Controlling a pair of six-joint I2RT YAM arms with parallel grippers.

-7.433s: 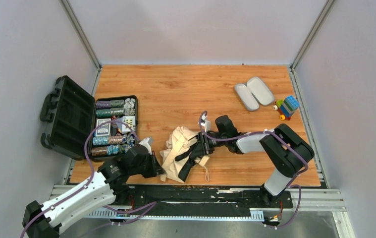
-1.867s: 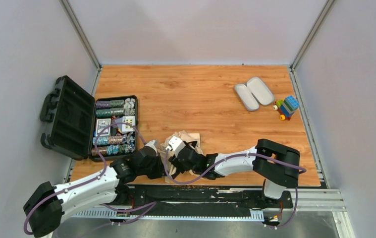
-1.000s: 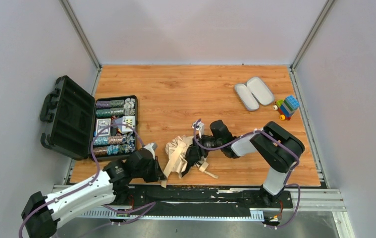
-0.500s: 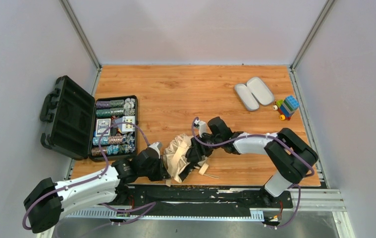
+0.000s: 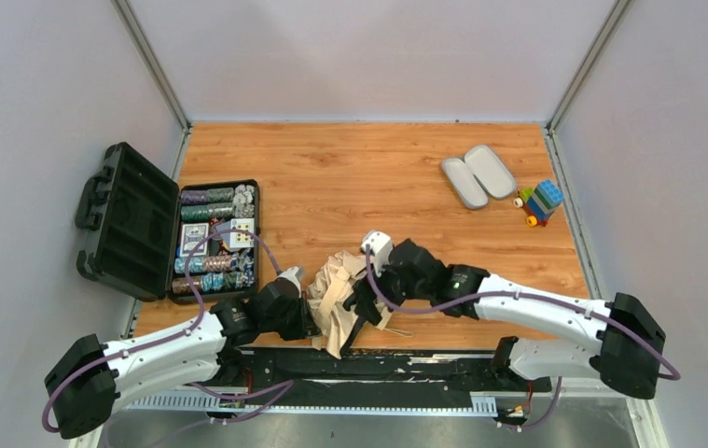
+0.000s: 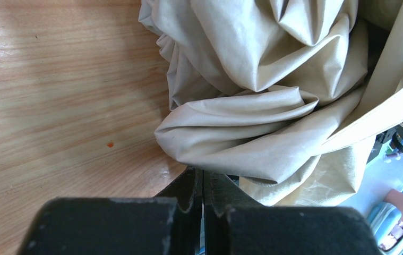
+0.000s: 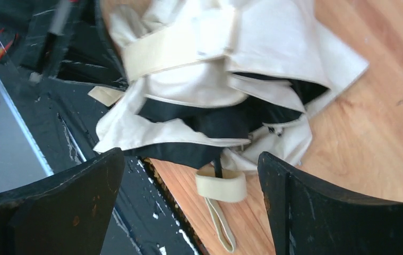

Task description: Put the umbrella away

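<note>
The umbrella (image 5: pixel 333 287) lies crumpled, beige fabric over a black underside, near the table's front edge. My left gripper (image 5: pixel 308 315) is at its left side, shut, with its tips (image 6: pixel 203 172) tucked under a fold of the umbrella's fabric (image 6: pixel 252 133); nothing shows between the jaws. My right gripper (image 5: pixel 365 301) hangs open over the umbrella's right side. In the right wrist view the umbrella (image 7: pixel 215 53) fills the top, and its pale handle (image 7: pixel 221 188) on the thin black shaft (image 7: pixel 218 168) lies on the wood between my wide-apart fingers (image 7: pixel 71 202), untouched, within my right gripper (image 7: pixel 191 159).
An open black case (image 5: pixel 126 219) of poker chips (image 5: pixel 210 238) stands at the left edge. A lilac-grey oval hard case (image 5: pixel 478 175) lies open at the back right beside a toy block vehicle (image 5: pixel 540 201). The black base rail (image 5: pixel 424 359) runs just below the umbrella.
My right gripper has opened wide, and its arm has stretched out low with the elbow swung right. The umbrella shifted slightly. The left gripper stays shut at the fabric's left edge.
</note>
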